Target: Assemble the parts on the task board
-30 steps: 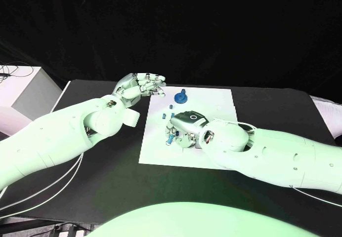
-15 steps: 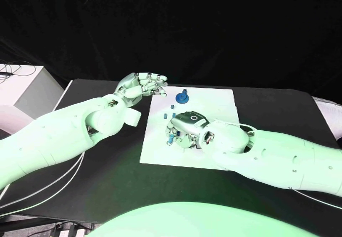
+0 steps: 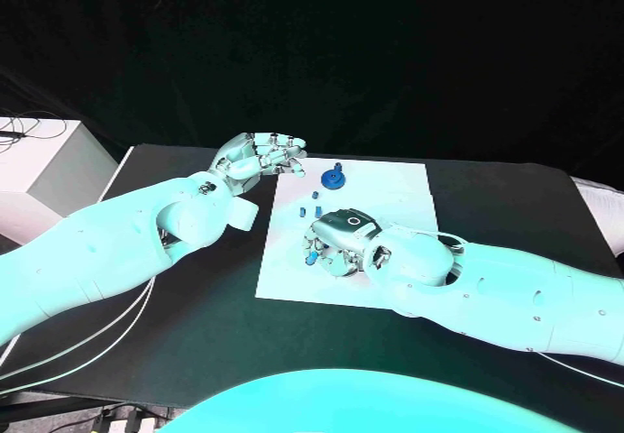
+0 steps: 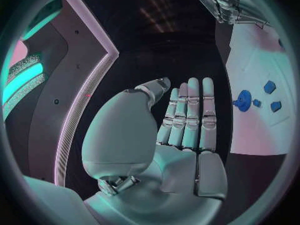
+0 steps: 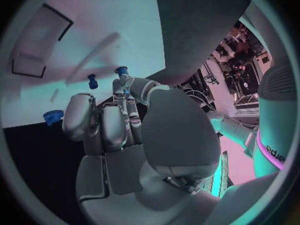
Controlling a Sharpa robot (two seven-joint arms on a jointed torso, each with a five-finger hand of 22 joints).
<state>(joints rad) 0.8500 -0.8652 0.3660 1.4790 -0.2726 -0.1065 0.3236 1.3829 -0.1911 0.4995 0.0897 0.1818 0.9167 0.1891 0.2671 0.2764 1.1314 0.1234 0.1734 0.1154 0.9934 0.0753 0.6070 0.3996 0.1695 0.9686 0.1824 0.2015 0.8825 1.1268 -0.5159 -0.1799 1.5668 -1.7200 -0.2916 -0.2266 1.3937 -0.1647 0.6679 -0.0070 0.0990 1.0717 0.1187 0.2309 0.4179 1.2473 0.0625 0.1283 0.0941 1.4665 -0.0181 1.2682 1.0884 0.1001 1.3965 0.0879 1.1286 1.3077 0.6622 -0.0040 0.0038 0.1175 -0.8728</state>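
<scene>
Fingers [image 5: 128, 107] of the right hand [image 3: 341, 242] curled down over the near-left part of the task board [image 3: 390, 194], tips at a small blue part [image 5: 122, 72]. Right wrist view shows thumb and a finger closing round it; looks pinched, though whether it is lifted off the board I cannot tell. Second small blue part [image 5: 92, 81] stands just beside, apart from the fingers. Round blue gear-like part [image 5: 53, 117] near the board's edge.

Judgement: step in hand is picking or seating a small peg. Keep the pinch low on the peg and its axis upright; avoid brushing the neighbouring part while lifting. Go slow, since the hand hides the board's holes from the head camera.

Farther off: larger blue part [image 3: 333, 178] with a stem stands at the far-left of the board, three small ones [image 3: 307, 212] between it and the right hand.

Left hand [image 3: 261, 155] hovers past the board's far-left corner over the tabletop [image 3: 195, 298], fingers [image 4: 190, 112] straight, close together, holding nothing.
</scene>
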